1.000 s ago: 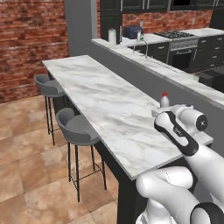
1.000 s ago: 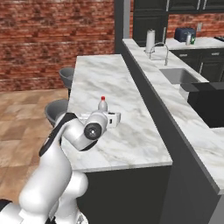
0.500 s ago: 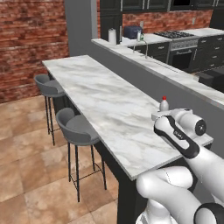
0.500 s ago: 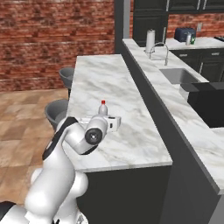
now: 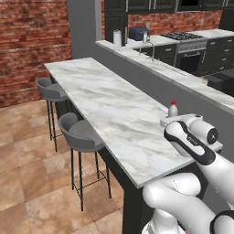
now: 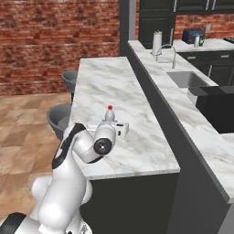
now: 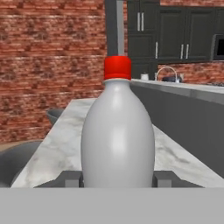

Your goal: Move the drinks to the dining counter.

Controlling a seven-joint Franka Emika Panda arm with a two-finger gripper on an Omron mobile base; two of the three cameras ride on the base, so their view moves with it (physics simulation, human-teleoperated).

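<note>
My gripper (image 5: 172, 120) is shut on a slim bottle with a red cap (image 5: 172, 109), which it holds upright. The bottle hangs low over the near end of the dining counter (image 5: 105, 100), a long white marble slab. From the right, the bottle (image 6: 109, 114) stands above the white hand (image 6: 112, 126) over the counter (image 6: 100, 87). Up close the bottle (image 7: 117, 135) looks pale grey, and the fingertips (image 7: 70, 178) press its lower sides. I cannot tell whether its base touches the marble. A grey metal bottle (image 6: 197, 41) stands far back by the toaster.
Two grey stools (image 5: 80, 132) (image 5: 52, 89) line the counter's left side. A higher grey ledge (image 5: 183, 77) borders its right side. Behind it lie a sink (image 6: 183, 78) with a faucet (image 6: 168, 49), a paper-towel roll (image 6: 156, 42) and a dark toaster (image 6: 192, 35).
The gripper has sunk a little toward the counter with the bottle still in it. Nothing else has moved.
</note>
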